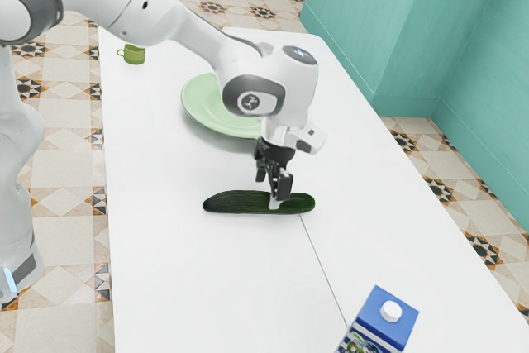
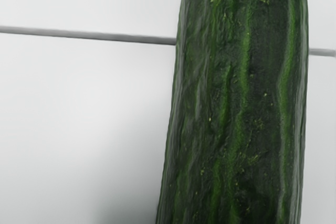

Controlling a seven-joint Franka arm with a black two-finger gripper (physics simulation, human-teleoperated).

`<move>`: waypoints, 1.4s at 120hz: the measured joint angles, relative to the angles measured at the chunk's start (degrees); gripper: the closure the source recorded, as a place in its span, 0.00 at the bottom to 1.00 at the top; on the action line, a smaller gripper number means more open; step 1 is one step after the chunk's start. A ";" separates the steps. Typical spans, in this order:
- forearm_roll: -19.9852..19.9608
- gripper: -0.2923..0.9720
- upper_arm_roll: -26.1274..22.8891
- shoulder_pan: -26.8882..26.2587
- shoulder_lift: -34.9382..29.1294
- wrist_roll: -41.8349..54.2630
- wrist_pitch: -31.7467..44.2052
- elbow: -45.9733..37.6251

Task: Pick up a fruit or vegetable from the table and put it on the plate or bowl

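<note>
A long dark green cucumber (image 1: 248, 202) lies flat on the white table (image 1: 190, 270). My gripper (image 1: 275, 191) is down on it near the end toward the exterior view's right, open, with one finger in front of the cucumber and the other behind it. In the wrist view the cucumber (image 2: 241, 108) sits right under my hand, crossing a thin grey seam in the tabletop. A pale green plate (image 1: 207, 105) lies behind the gripper, partly hidden by my wrist.
A small green cup (image 1: 132, 54) stands at the far back of the table. A blue and white carton (image 1: 378, 324) stands at the front edge, toward the exterior view's right. A teal wall runs along the right.
</note>
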 joint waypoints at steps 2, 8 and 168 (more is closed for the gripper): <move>-0.09 0.23 0.02 -0.04 0.12 -0.01 0.06 0.00; -0.29 0.23 0.06 -0.06 0.35 -0.03 0.27 -0.02; 4.94 0.61 16.90 -12.20 5.56 1.29 -8.42 25.32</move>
